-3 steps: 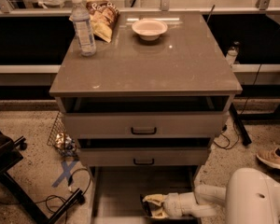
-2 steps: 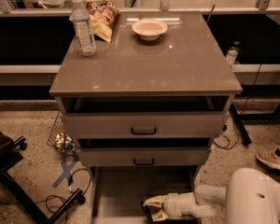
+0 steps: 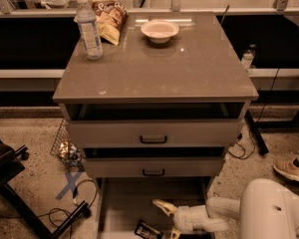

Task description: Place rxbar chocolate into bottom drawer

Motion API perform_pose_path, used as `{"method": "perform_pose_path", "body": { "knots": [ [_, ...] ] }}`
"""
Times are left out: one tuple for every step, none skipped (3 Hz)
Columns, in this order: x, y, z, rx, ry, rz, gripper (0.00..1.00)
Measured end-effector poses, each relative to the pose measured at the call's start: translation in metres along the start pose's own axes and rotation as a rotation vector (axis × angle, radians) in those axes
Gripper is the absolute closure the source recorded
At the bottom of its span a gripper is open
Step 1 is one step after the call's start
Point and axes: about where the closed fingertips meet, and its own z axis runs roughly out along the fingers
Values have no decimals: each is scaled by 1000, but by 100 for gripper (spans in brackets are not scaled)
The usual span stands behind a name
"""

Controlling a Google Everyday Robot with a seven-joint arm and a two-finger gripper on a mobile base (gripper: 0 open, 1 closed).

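The bottom drawer [image 3: 122,203] is pulled out below the cabinet, its flat grey-beige floor showing. The rxbar chocolate [image 3: 148,230], a small dark bar with pale lettering, lies flat on the drawer floor near the frame's lower edge. My gripper [image 3: 167,219] reaches in from the right, low over the drawer floor, just right of the bar. Its fingers are spread apart, with one fingertip [image 3: 161,206] pointing left above the bar. The gripper holds nothing.
The two upper drawers with black handles [image 3: 153,139] stand slightly open. On the cabinet top are a water bottle [image 3: 89,28], a chip bag [image 3: 109,15] and a white bowl [image 3: 160,30]. Cables [image 3: 65,214] and a chair base lie on the floor at left; a shoe [image 3: 291,169] is at right.
The dark bar, earlier between the fingers, now lies on the drawer floor just left of the gripper. The fingers have spread. The arm has hardly moved.
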Motion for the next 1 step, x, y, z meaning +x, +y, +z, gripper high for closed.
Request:
{"method": "perform_pose_path", "body": {
  "knots": [
    [0,0,0,0,0,0,0]
  ]
}}
